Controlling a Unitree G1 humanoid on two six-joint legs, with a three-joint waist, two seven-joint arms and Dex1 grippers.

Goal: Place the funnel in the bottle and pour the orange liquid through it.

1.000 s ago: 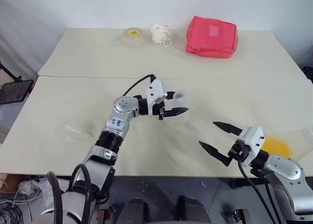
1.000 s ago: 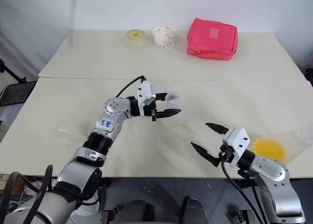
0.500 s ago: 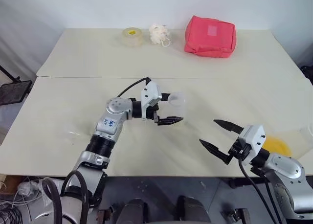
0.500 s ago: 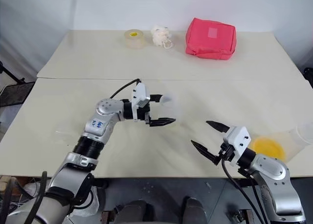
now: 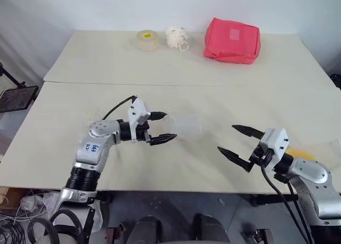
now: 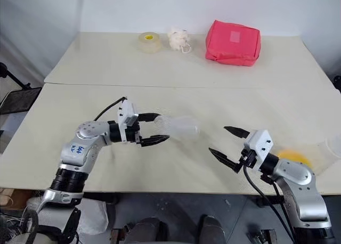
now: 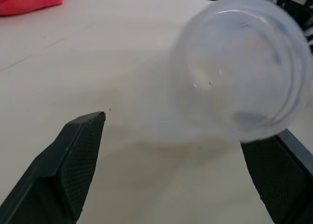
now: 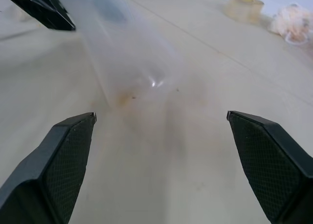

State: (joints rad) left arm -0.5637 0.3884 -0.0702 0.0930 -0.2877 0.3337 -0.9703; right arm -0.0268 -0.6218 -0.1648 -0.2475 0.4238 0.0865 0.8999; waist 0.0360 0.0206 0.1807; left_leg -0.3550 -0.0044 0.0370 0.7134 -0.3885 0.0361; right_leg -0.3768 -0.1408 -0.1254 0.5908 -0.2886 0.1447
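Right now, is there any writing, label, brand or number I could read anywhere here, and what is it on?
Small blue marks on a white sticker on the left arm: too small to read.
Pale square patch on the red pouch: no writing can be made out.
Tape roll: no print to be seen.
Clear bottle: no label to be seen.
Nothing else carries text.

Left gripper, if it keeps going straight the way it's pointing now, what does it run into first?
Most likely the bottle, a blurred clear shape just ahead of the open left gripper, in line with the gap between its fingers. Depth is hard to judge.
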